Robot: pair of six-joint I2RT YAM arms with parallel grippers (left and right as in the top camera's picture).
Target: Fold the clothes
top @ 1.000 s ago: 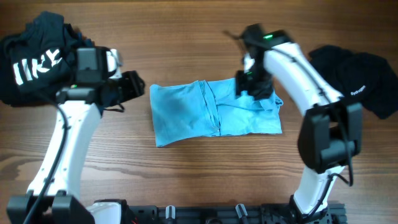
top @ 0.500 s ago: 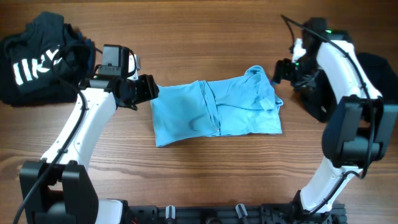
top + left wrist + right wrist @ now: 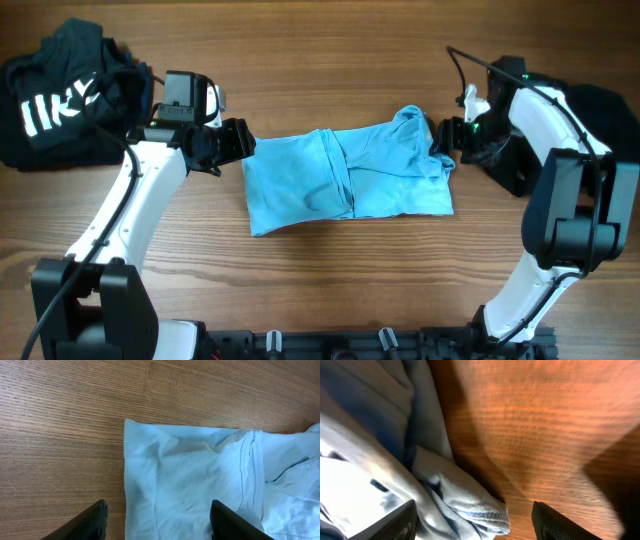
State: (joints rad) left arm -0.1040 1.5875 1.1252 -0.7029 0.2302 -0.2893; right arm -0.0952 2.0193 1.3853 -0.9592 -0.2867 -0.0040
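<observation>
Two open grippers flank the light-blue T-shirt (image 3: 345,180), which lies half folded in a rough rectangle at the middle of the table (image 3: 330,290), probably so each can take one end for the next fold. The left gripper (image 3: 240,143) hovers at the shirt's left edge, its arm reaching in low, fingers spread and empty. The right gripper (image 3: 445,135) points inward at the bunched fabric (image 3: 412,125) on the shirt's far right corner, jaws apart, gripping nothing. A dark lettered garment (image 3: 55,100) is heaped in the table's far-left corner.
</observation>
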